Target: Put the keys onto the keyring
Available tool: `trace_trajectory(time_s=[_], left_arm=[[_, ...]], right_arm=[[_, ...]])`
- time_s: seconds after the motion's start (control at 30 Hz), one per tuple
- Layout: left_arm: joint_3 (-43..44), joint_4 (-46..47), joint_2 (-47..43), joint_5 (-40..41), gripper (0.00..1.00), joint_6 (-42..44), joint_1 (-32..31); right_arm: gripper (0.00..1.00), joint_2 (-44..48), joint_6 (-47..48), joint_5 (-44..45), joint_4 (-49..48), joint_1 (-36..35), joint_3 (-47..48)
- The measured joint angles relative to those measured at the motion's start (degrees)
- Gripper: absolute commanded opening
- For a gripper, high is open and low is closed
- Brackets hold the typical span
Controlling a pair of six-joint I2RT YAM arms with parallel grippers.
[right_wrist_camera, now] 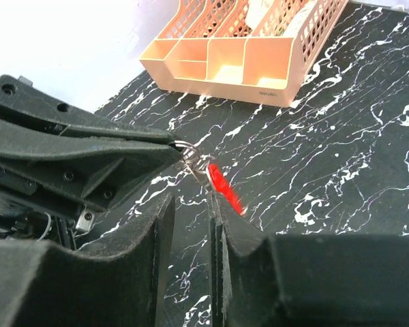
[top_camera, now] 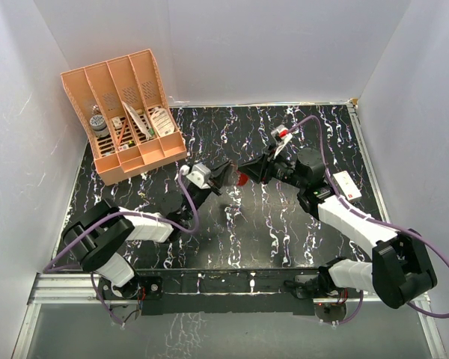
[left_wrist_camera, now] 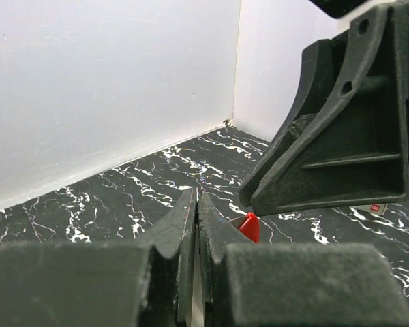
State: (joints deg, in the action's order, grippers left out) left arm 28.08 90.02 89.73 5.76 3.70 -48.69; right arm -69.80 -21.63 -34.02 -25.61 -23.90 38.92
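The left jaws are closed flat, and a small metal loop (right_wrist_camera: 186, 150) is pinched at their tips. A red piece (right_wrist_camera: 225, 187) hangs from the loop in the air above the middle of the counter (top_camera: 284, 224), not touching the surface. It is judged to be held out sideways so that it is offered to the right jaws, which face it tip to tip. The right jaws stand slightly apart, with nothing seen clamped between them. The red piece lies just past the tip of one right finger; whether it is touched there cannot be told. A rack (top_camera: 135, 161) stands well apart at the far left corner.

Much is hard to make out. Whether the red piece is a key's head or the keyring's red rim is not settled, since it is seen edge-on and smeared. No white rim can be picked out. Whether anything else is threaded on the loop cannot be seen. In the left wrist view only a red tip is shown beside the left finger, the rest being covered. From above, the piece is a mere red speck between the two arms.
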Motion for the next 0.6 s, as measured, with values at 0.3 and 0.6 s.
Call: trace_trajectory(time_s=[0.3, 0.6], left_arm=[[-3.04, -0.02, -1.51, -5.2, 0.0, -7.8, 5.14], [-3.34, 0.02, -3.98, -14.71, 0.0, -13.35, 8.2]], right_arm=[[0.3, -0.09, 3.93, -1.6, -1.53, 0.07, 0.0], [0.3, -4.63, 6.71, -8.63, -5.51, 0.81, 0.87]])
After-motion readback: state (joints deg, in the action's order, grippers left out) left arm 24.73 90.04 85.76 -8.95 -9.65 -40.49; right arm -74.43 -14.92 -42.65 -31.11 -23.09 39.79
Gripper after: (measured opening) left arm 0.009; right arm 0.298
